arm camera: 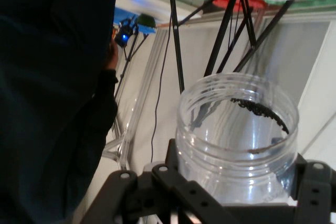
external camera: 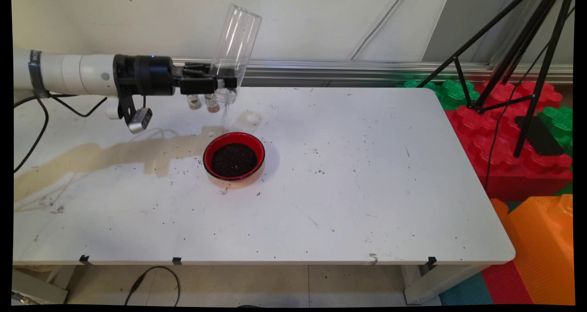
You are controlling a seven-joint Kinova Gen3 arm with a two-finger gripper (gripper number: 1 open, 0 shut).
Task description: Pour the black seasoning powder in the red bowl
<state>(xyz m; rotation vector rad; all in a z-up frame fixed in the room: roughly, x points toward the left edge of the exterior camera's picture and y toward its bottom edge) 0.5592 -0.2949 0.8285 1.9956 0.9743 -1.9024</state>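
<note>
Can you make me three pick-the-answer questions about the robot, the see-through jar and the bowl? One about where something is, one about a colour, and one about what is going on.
1. Where is the bowl?
A. On the white table, just below the jar
B. On the floor by the orange block
C. At the table's far right corner

2. What colour is the bowl inside its rim?
A. Blue
B. Red
C. Yellow

3. How is the clear jar held?
A. Lying flat on the table
C. Standing upright beside the bowl
B. Tipped mouth-down in the gripper, dark grains falling

Answers:
1. A, the main view shows it on the table under the jar's mouth.
2. B, a red ring shows around the dark grains.
3. B, the gripper clamps the jar tilted above the bowl with a thin stream dropping.
</note>
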